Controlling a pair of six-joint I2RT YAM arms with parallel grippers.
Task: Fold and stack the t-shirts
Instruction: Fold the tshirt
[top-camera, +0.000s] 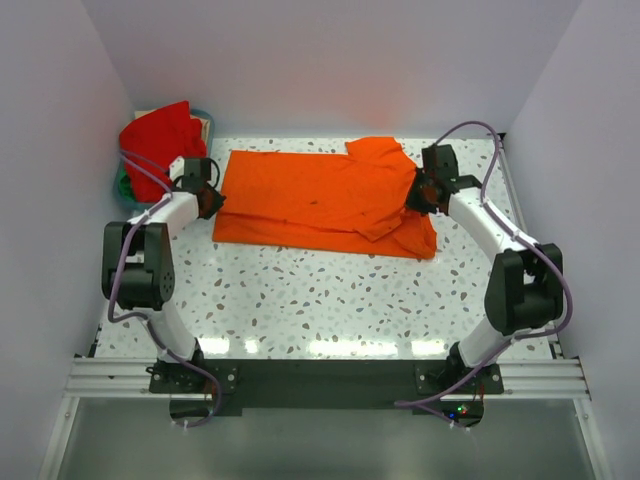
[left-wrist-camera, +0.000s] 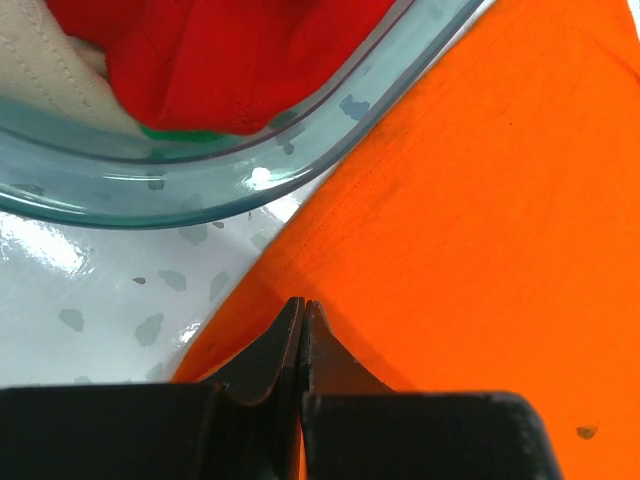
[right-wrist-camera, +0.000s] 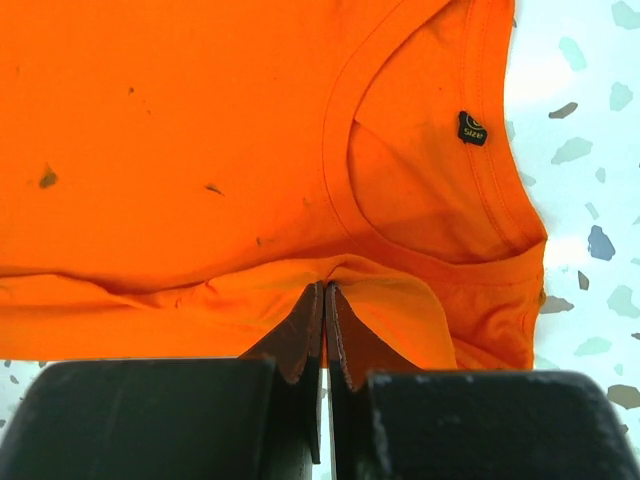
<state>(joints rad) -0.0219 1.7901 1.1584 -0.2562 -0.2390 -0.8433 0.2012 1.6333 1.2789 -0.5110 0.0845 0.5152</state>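
Left pincer (left-wrist-camera: 302, 308) reads pressed together, tips on the left edge of the orange shirt (top-camera: 310, 195); I cannot tell whether cloth is caught between them. Right pincer (right-wrist-camera: 324, 290) is closed, pinching a puckered fold of that shirt at its neck end. I note the orange shirt lies spread across the far half of the table (top-camera: 330, 290), rumpled at its right end. The red shirt (top-camera: 160, 130) sits heaped in the basket (left-wrist-camera: 335, 108) at the far left corner, just beside the left pincer.
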